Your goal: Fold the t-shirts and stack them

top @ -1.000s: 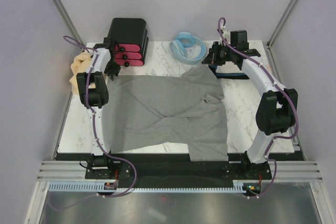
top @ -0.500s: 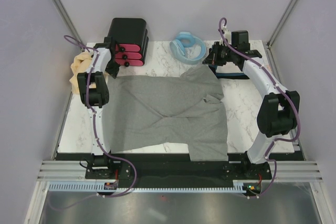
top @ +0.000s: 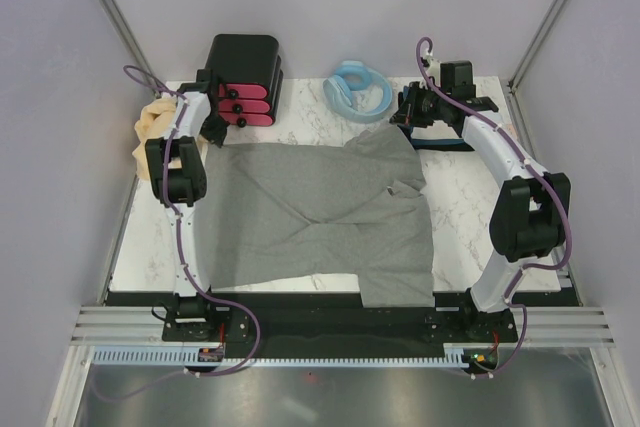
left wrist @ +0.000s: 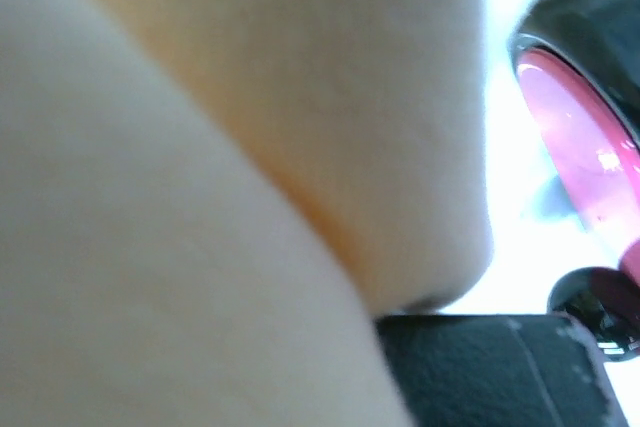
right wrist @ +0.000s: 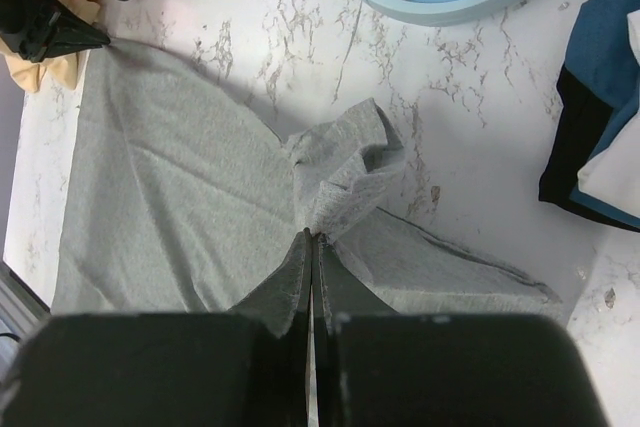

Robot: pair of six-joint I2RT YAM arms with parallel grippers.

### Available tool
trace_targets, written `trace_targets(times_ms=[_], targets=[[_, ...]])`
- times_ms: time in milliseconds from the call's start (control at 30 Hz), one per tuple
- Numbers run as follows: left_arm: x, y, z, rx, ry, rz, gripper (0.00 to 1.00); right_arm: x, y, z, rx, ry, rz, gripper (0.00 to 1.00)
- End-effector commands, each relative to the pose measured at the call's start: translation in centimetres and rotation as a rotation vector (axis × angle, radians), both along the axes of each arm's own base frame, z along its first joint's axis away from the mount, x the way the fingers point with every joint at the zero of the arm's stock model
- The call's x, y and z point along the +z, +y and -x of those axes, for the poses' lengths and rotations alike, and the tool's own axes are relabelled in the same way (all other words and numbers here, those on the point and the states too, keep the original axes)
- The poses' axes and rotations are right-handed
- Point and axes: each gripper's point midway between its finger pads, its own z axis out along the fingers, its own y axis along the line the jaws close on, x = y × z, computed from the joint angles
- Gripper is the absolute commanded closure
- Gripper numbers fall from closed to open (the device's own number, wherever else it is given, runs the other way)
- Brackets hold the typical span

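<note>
A large heather-grey t-shirt point(top: 310, 212) lies spread over the middle of the table. My right gripper point(right wrist: 312, 237) is shut on a bunched fold at its far right corner point(right wrist: 345, 162); from above this gripper point(top: 405, 122) sits near the headphones. My left gripper point(top: 213, 135) is shut at the shirt's far left corner, and the cloth draws to a point at its tip point(right wrist: 100, 42). A tan-yellow t-shirt point(top: 150, 127) is bunched at the left table edge. Blurred pale cloth point(left wrist: 250, 147) fills the left wrist view above one black finger point(left wrist: 480, 367). Dark navy and blue shirts point(right wrist: 600, 137) lie far right.
A black box with pink drawers point(top: 243, 82) stands at the back left, close behind my left gripper. The light-blue headphones lie at the back centre. The grey shirt's near hem hangs over the table's front edge point(top: 400, 297).
My left gripper has closed at the grey shirt's far left corner. Both arms have barely shifted, and the right gripper has stayed shut on its fold.
</note>
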Motion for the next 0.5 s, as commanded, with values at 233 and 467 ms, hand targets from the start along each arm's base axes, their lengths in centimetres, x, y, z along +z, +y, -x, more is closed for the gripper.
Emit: trace_targets(times_ms=[233, 467], targets=[[3.5, -0.4, -2.1, -0.135, -0.118, -0.004, 0.74, 1.6, 0.1, -1.0, 0.01, -0.063, -0.01, 1.0], [4.9, -0.3, -1.5, -0.113, -0.142, -0.007, 0.71, 1.3, 0.1, -0.8, 0.018, -0.055, -0.011, 1.0]])
